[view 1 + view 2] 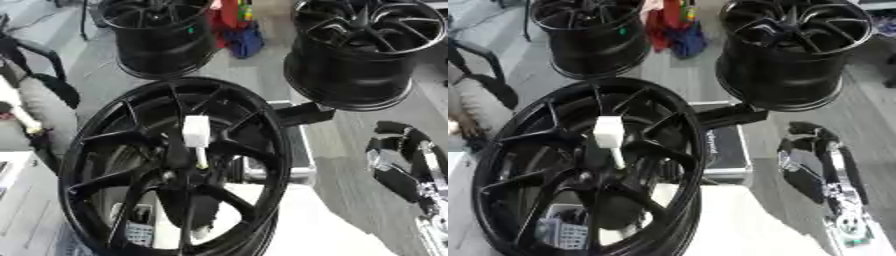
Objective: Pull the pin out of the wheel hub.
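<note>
A large black wheel hub [273, 150] stands tilted in the foreground, its spokes facing me. A white pin [195, 131] with a blocky white head and a thin pale shaft sticks out near the hub's centre, its shaft running down into the middle of the spokes. My right hand [395, 176], black and silver, rests at the right edge with fingers up and relaxed. It holds nothing and sits well apart from the hub. My left hand shows in no view.
Two more black wheels stand behind, one at back left [162, 45] and one at back right [354, 75]. A black case with a silver frame [726, 150] lies behind the hub. Red and blue things [238, 27] lie between the far wheels. A white surface [306, 220] lies under the hub.
</note>
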You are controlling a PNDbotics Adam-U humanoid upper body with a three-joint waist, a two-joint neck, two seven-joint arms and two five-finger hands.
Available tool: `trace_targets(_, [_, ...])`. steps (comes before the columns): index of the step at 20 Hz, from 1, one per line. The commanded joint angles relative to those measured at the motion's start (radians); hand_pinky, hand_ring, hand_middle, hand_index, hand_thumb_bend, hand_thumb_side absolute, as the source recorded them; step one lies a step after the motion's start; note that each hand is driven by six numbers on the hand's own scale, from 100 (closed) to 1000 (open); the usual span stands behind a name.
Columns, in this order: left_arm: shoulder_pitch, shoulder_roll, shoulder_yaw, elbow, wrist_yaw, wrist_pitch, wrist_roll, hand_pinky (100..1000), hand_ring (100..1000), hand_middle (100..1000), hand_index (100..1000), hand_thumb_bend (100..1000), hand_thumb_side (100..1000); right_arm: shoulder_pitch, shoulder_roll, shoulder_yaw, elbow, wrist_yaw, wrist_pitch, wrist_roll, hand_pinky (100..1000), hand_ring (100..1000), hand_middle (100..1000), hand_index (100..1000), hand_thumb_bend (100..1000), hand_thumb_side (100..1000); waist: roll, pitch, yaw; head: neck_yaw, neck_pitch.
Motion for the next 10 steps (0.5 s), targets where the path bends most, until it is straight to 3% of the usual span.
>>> trace_targets(1, [0.028, 0.006, 0.047, 0.109, -0.087, 0.030, 0.051, 711, 637, 724, 849, 312, 100, -0.011, -0.003, -0.009, -0.013, -0.001, -0.003, -0.003, 741, 612, 669, 753, 100, 100, -0.004, -0.006, 0.000, 0.002, -0.015])
trace_targets(2, [0.041, -0.006, 0.058, 0.148, -0.129, 0.040, 0.076, 721, 651, 739, 860, 325, 186, -0.011, -0.002, -0.009, -0.013, -0.001, -0.003, -0.003, 741, 612, 669, 753, 100, 100, -0.006, -0.005, 0.000, 0.002, -0.017])
trace_targets(3, [0.051, -0.016, 0.068, 0.181, -0.164, 0.045, 0.102, 794, 746, 820, 917, 506, 272, -0.010, -0.001, -0.010, -0.014, -0.001, -0.002, -0.004, 741, 612, 669, 753, 100, 100, -0.009, -0.005, -0.001, 0.001, -0.018])
trace_targets(5, [0.072, -0.035, 0.098, 0.242, -0.210, 0.059, 0.165, 828, 781, 871, 947, 679, 341, -0.009, 0.001, -0.012, -0.016, -0.002, -0.002, -0.006, 741, 612, 669, 754, 100, 100, -0.014, -0.004, -0.002, -0.001, -0.020])
trace_targets(7, [0.089, -0.046, 0.124, 0.275, -0.217, 0.063, 0.230, 836, 790, 886, 955, 771, 378, -0.008, 0.003, -0.013, -0.017, -0.002, -0.001, -0.007, 741, 612, 669, 754, 100, 100, -0.017, -0.003, -0.001, -0.004, -0.019])
trace_targets(10, [0.111, -0.059, 0.161, 0.275, -0.183, 0.077, 0.346, 820, 776, 882, 947, 829, 408, -0.010, 0.005, -0.013, -0.018, -0.003, -0.001, -0.006, 741, 612, 669, 754, 100, 100, -0.020, -0.001, 0.002, -0.004, -0.018])
